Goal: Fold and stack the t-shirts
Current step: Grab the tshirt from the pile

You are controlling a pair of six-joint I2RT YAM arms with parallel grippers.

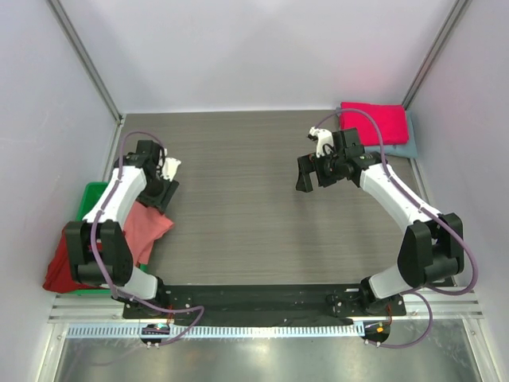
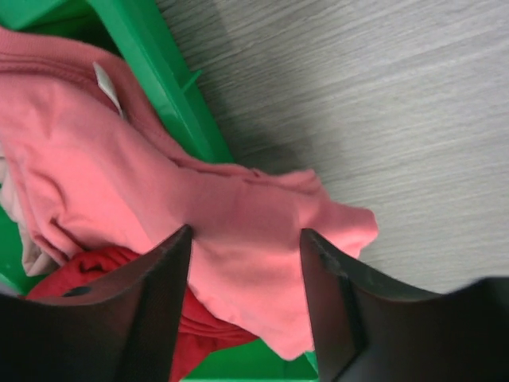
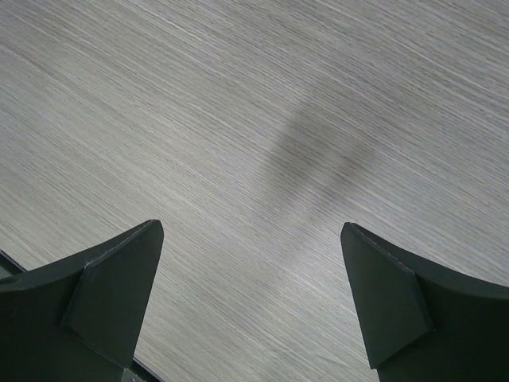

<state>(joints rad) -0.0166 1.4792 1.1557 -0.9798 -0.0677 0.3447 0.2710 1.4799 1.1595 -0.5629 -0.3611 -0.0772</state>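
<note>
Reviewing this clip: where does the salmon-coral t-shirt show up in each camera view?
Top external: at the left edge, the salmon-coral t-shirt spills out of the green bin onto the table.
Left wrist: it fills the left and centre, with its white neck label at upper left and one end lying over the bin's rim.
Right wrist: not in it; only table surface shows.
Shared landmark: the green bin, seen in the top external and left wrist views.
</note>
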